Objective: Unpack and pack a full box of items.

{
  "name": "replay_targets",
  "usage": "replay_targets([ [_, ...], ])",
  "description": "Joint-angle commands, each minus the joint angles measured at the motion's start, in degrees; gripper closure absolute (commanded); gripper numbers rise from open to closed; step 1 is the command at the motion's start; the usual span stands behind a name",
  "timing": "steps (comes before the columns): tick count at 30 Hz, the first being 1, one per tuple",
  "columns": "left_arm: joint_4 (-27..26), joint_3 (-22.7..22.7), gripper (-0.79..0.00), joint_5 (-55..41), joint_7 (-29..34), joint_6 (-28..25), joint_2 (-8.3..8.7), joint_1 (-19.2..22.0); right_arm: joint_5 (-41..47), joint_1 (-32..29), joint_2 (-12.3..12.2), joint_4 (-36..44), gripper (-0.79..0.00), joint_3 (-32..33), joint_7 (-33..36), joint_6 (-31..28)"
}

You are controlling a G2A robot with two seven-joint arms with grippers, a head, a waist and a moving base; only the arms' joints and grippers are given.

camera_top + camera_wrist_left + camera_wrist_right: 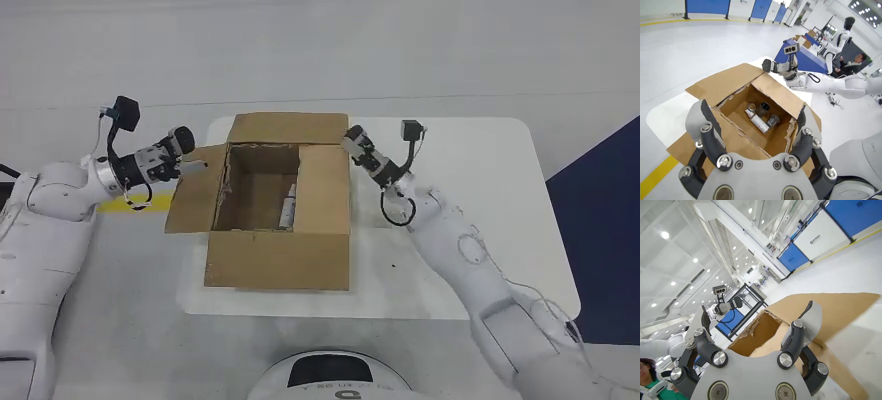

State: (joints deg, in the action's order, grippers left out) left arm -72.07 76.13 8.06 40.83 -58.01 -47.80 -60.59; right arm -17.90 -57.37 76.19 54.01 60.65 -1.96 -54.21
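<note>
An open cardboard box point(278, 260) stands on the left part of the white table point(480, 200) with its flaps folded outward. At its bottom lie a white bottle point(758, 122), a dark cylinder point(763, 109), a round metal tin point(751, 108) and a small jar point(773, 120); the bottle point(288, 208) also shows from above. My left gripper point(193, 155) hovers open over the box's left flap point(725, 89), nothing between its fingers. My right gripper point(352, 138) is open and empty at the far corner of the right flap point(838, 306).
Bare table surface lies to the right of the box and along its near edge. A yellow floor line point(657, 174) runs past the table's left side. A blue partition point(600, 240) stands off the table's right edge.
</note>
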Motion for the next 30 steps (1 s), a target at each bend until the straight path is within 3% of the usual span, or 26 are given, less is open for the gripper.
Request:
replay_targets([
  [1, -1.92, -0.55, -0.785, 3.29, -2.15, 0.01, -0.16, -1.18, -3.59, -13.60, -3.07, 20.55, -0.785, 9.11, 1.59, 6.31],
  [3, -3.58, -1.37, -0.785, 7.08, -3.97, 0.01, -0.38, -1.77, -2.97, -23.89, -4.80, 33.94, -0.785, 15.40, 5.52, 12.38],
  [5, -4.91, -2.31, -0.785, 11.61, -6.32, 0.01, -0.68, -2.15, -1.07, -30.47, -5.78, 41.82, -0.785, 19.65, 9.54, 16.47],
  [10, -7.65, -5.29, -0.785, 22.39, -12.20, 0.01, -1.53, -2.97, 4.28, -35.69, -6.81, 46.28, -0.785, 23.60, 17.02, 19.05],
  [19, -8.36, -9.03, -0.785, 41.71, -23.88, 3.01, -3.12, -2.88, 13.01, -28.49, -6.90, 36.02, -0.785, 19.64, 27.19, 19.75],
  [25, -7.89, -11.91, -0.646, 53.66, -32.23, 6.43, -4.10, -3.04, 17.22, -21.64, -6.31, 24.45, -0.785, 15.78, 30.18, 19.86],
  [30, -7.30, -14.89, -0.656, 59.18, -37.46, 8.65, -5.03, -2.68, 18.67, -18.55, -5.59, 20.05, -0.785, 12.28, 30.55, 18.30],
])
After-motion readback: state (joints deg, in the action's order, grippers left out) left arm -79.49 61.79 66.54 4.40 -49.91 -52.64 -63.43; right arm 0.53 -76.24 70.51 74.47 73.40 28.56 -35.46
